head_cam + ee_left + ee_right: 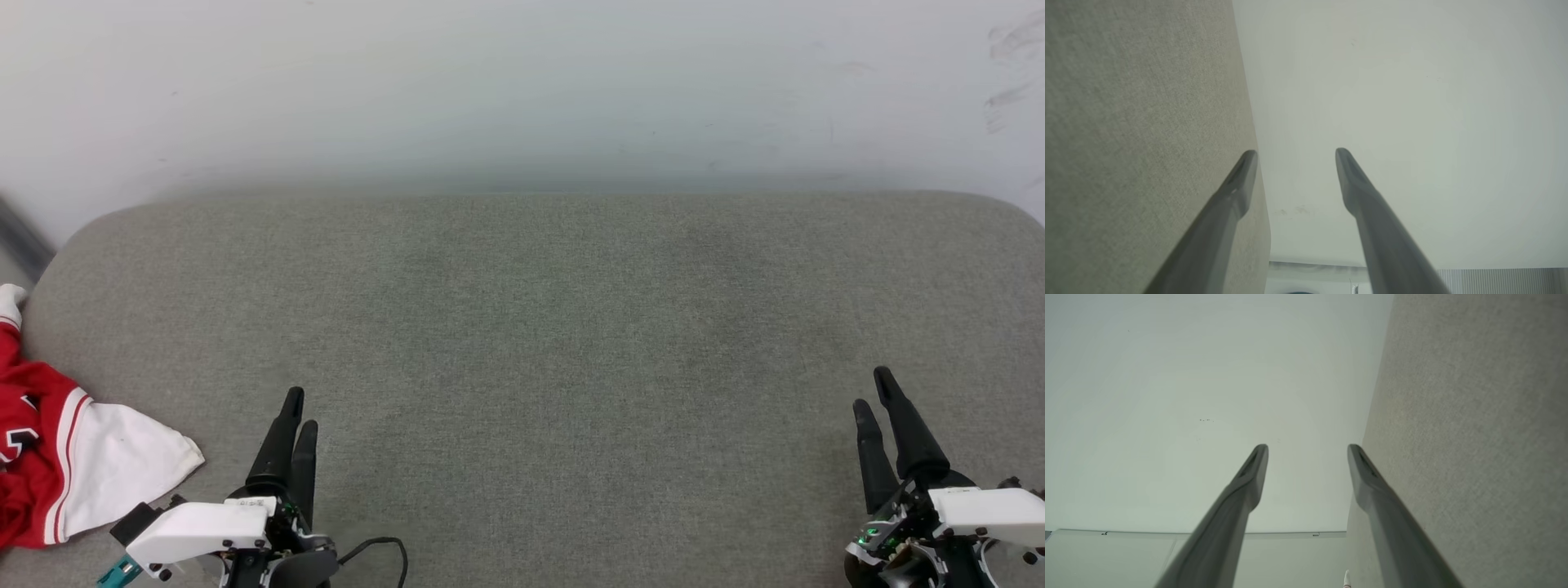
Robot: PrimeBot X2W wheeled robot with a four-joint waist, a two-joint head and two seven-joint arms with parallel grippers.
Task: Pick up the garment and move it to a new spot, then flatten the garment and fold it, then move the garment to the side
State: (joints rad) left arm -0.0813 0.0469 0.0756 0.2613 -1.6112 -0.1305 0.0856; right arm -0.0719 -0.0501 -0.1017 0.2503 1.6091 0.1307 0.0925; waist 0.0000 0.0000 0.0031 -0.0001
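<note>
While the garment (57,465) lies crumpled at the far left edge of the grey cushion (539,327), nothing is held by either pincer. The garment is seen as a red heap with a white sleeve spread towards the middle of the cushion. Red-and-white striped trim runs along the seam where the sleeve meets the red cloth. A black mark with a white outline is partly shown on the red cloth, but it cannot be read. Part of the garment is cut off by the left border of the head view.

The left pincer (300,412) is placed at the lower left, just to the right of the sleeve, and the cloth is not touched by its fingers. In the left wrist view its two dark fingers are shown standing well apart, with only the cushion and the pale wall (522,82) between and beyond them. A thin black cable (384,547) is looped on the cushion beside its base.

The right pincer (872,390) is placed at the lower right, well apart from the garment. Its fingers are likewise shown spread in the right wrist view, and nothing is clamped between them. A wide bare stretch of cushion is left between the two pincers. The far edge of the cushion is met by the wall.
</note>
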